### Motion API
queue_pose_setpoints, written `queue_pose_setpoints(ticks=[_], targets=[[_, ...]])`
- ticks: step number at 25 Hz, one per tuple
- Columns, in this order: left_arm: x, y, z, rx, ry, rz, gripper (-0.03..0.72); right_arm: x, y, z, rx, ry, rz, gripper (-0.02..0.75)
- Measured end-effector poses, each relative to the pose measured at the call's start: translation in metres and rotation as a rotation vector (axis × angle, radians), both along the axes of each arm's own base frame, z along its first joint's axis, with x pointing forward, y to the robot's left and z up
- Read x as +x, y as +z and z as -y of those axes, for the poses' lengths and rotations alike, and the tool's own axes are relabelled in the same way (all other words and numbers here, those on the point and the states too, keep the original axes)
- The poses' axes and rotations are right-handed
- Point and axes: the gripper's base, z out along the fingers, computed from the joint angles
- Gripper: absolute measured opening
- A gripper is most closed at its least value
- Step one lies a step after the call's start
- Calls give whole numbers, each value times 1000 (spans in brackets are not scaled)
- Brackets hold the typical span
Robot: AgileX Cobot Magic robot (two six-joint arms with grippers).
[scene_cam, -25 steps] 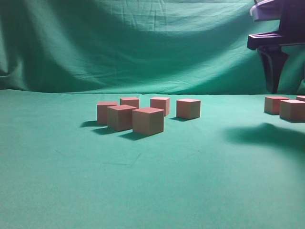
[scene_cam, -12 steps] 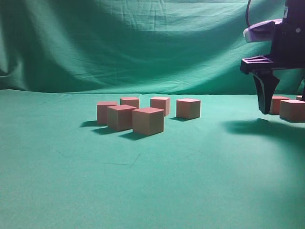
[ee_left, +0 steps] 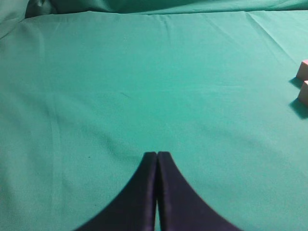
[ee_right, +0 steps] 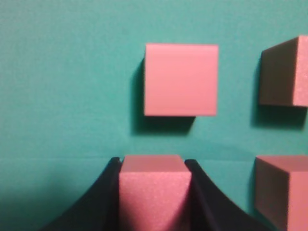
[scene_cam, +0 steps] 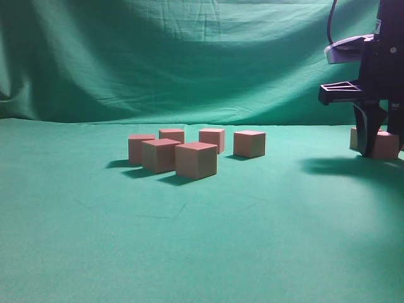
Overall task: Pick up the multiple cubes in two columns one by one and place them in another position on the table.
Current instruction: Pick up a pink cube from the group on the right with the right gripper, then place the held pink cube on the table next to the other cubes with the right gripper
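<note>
Green cloth table [scene_cam: 189, 252], wrinkled green backdrop [scene_cam: 158, 57] hanging behind its far edge. Near the table's middle, a loose cluster of six cubes [scene_cam: 196, 160]: three in a front row, the largest-looking one nearest the camera, three more behind toward the far edge, the rightmost [scene_cam: 249, 143] standing slightly apart from the rest. At the right edge of the exterior view, right gripper [scene_cam: 377, 144] lowered to the cloth, dark fingers [scene_cam: 367, 129] pointing down around a cube [scene_cam: 385, 144] of a second group; another cube [scene_cam: 353, 137] partly visible just behind the finger. From the right wrist camera, right gripper [ee_right: 153, 192] with a cube [ee_right: 153, 195] between the two black fingers [ee_right: 103, 197], both inner faces pressed against the cube's sides, so clamped on it; cube sitting on the cloth, not visibly lifted. Beyond the fingertips, one cube [ee_right: 180, 79] seen square-on from above, apart from the gripped one. Two further cubes at the right of that view, one upper [ee_right: 284, 72], one lower [ee_right: 281, 192], both cut by the frame. Left gripper [ee_left: 157, 159] over bare cloth, well away from the cluster, fingers [ee_left: 139, 192] together with only a thin seam between the tips, holding nothing. Two cube corners [ee_left: 303, 82] just entering that view at the right edge of the frame, one behind the other.
</note>
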Motion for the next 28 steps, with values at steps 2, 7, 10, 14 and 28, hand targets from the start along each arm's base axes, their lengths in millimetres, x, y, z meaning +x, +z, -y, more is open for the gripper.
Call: queue_pose_setpoints(ticks=[2,7,10,14,28], targets=[[0,0,0,0,0,0,0,0,1,0,0,-4,-2,260],[0,0,0,0,0,0,0,-4,30,3,-6,-18,15,260],[0,0,0,0,0,0,0,-14,63,1,-11,4,47,260],[0,0,0,0,0,0,0,-41,102,-17,20,46,64,260],[0,0,0,0,0,0,0,-154,108,-119,76,385,25,260]])
